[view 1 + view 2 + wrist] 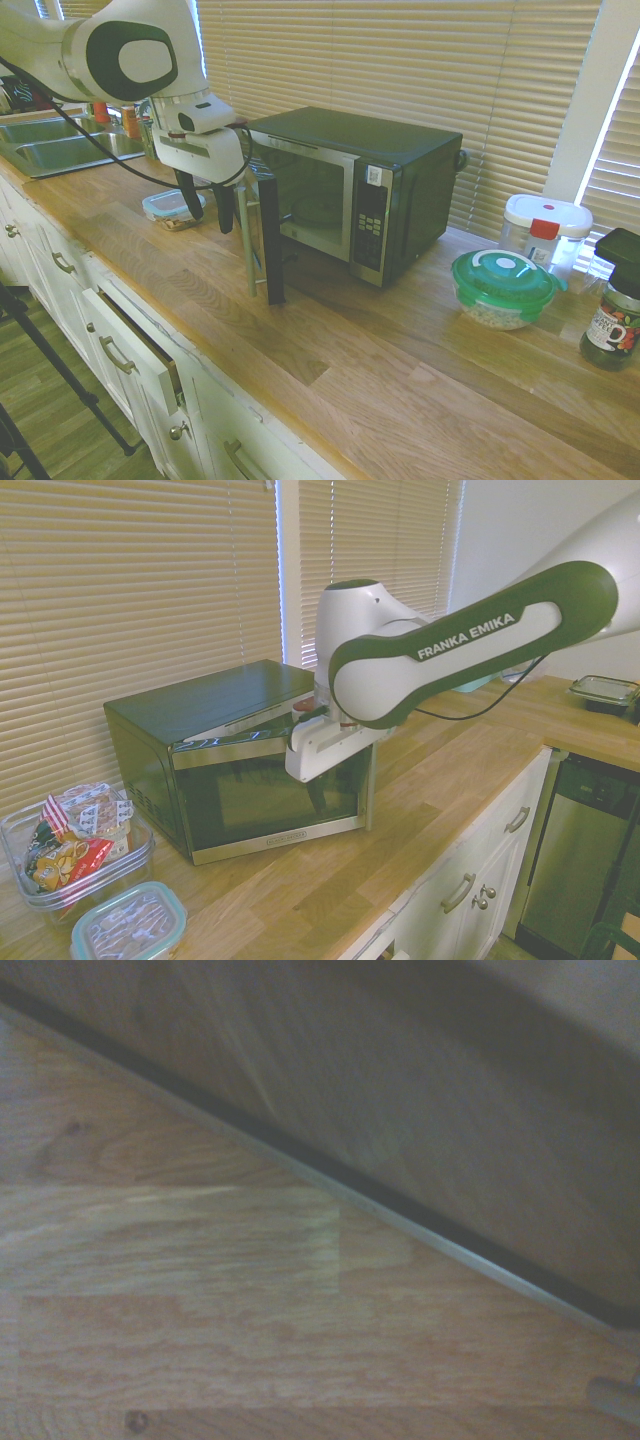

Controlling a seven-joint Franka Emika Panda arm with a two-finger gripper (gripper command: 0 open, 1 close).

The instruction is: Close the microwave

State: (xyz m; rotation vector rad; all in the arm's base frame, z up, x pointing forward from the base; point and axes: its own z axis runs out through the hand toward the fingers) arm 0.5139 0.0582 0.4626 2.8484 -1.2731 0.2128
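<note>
First exterior view shows my pincer hanging with its fingers spread and holding nothing, just at the outer face of the door, which stands swung wide from the microwave on the desk. If I push near the door's free edge with only one finger, I judge it could slide off past the edge and leave the door ajar. A hard shove might also skid the microwave back toward the blinds beyond my pincer.
</note>
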